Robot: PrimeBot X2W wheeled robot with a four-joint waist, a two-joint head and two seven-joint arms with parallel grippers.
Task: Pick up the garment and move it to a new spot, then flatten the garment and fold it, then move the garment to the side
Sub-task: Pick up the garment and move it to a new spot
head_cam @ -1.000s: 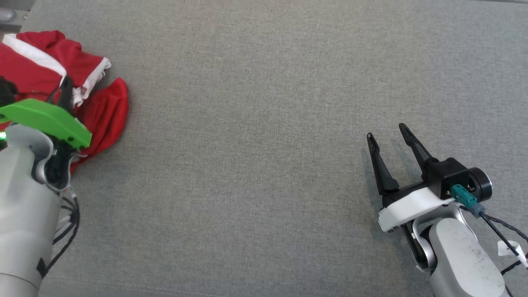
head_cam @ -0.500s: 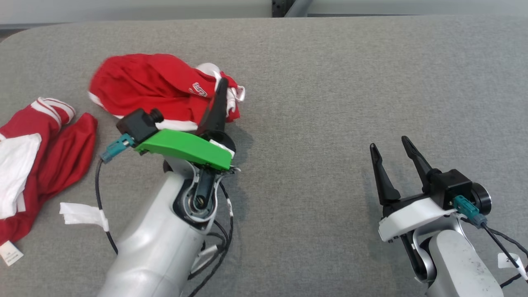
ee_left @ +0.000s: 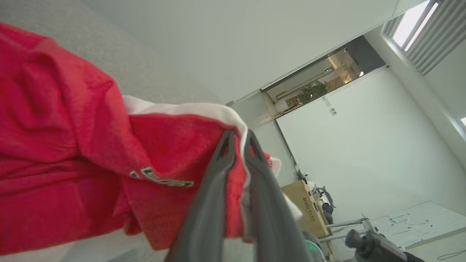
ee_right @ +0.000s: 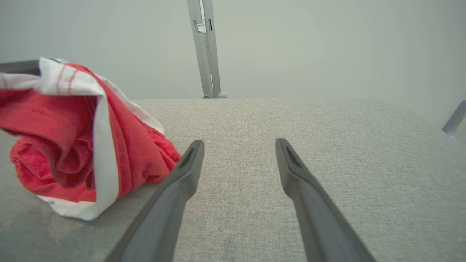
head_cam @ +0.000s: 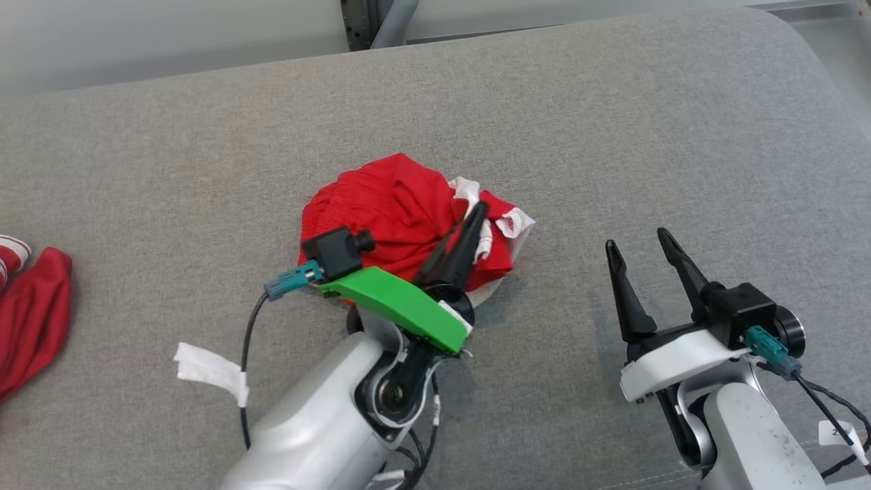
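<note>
Your left tool (head_cam: 476, 212) is clamped on the garment (head_cam: 395, 211). In the left wrist view its two fingers (ee_left: 214, 182) run close together, with a fold of red cloth and a strip of white hem pinched between them near the tips. The garment is a red bundle with white trim, crumpled in a heap near the middle of the desk (head_cam: 612, 109). In the head view the left tool reaches into it from the near side, fingers lying across the right part of the heap. The right wrist view shows the lower folds and a white edge resting on the grey fabric top, while an upper corner is held up by a dark finger at that view's left edge. A patch of white lettering shows on the red cloth in the left wrist view, but it is too small to read. Your right tool (head_cam: 635, 239) has its fingers spread apart and holds nothing. It sits low over the bare desk to the right of the garment, near it but with a clear gap between. A second red cloth (head_cam: 34, 320) lies at the left edge of the head view, well apart from the garment. A grey post (ee_right: 205, 47) stands beyond the far edge of the desk.
</note>
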